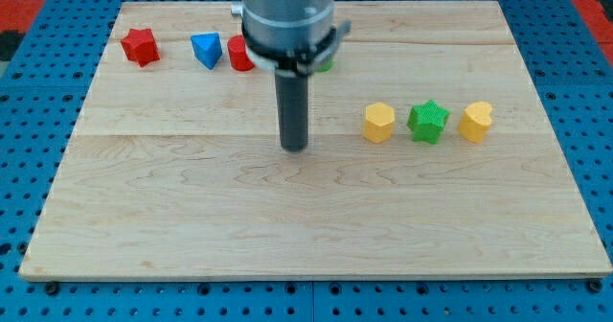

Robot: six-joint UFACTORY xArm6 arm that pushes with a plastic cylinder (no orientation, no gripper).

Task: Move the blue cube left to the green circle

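My tip [294,148] rests on the board near the middle. A blue block [206,50], angular and possibly a cube or triangle, lies up and to the left of it. A red block [239,54] sits right beside the blue one, partly hidden by the arm. A sliver of a green block [327,63] peeks out at the arm's right edge; its shape is hidden. The tip touches no block.
A red star [140,46] lies at the upper left. At the right sit a yellow hexagon [378,123], a green star [427,121] and a yellow heart-like block [475,121] in a row. The wooden board [306,236] ends on a blue pegboard.
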